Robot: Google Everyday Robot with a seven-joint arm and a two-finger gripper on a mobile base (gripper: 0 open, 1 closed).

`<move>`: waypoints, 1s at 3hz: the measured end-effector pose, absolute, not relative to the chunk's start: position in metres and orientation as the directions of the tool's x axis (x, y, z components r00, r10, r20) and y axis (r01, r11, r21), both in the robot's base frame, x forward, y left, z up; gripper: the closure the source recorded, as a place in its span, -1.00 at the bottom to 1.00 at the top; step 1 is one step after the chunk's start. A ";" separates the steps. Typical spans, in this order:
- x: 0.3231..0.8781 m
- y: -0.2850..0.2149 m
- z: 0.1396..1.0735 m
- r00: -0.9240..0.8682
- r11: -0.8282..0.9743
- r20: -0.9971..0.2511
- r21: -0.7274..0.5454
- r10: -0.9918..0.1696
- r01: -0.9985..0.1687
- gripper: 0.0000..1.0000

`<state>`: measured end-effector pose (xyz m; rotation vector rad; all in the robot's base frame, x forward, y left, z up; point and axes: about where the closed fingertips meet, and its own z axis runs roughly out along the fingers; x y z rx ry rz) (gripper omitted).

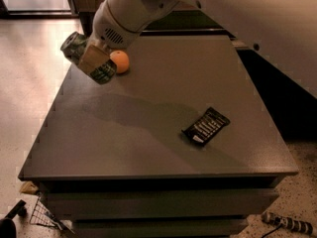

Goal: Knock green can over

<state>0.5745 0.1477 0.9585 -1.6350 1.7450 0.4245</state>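
Middle of green can point(73, 42) behind gripper point(92, 58), at left edge of table point(148, 138)

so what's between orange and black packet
Only bare grey tabletop between round orange fruit and flat black packet, camera view; end effector grips dark green aluminium can beside the fruit.

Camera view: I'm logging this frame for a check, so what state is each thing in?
green can: tilted, gripped, at the table's far left edge.
gripper: fingers shut on the green can, beside the orange.
orange: whole, resting on the table.
black packet: lying flat, apart from the rest.
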 end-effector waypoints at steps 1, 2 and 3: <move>0.576 0.130 0.941 -0.008 0.184 -0.558 -0.261 -0.830 -0.948 1.00; 0.569 0.127 0.923 0.009 0.142 -0.431 -0.316 -0.902 -0.938 1.00; 0.561 0.131 0.886 0.055 0.043 -0.266 -0.349 -0.962 -0.936 1.00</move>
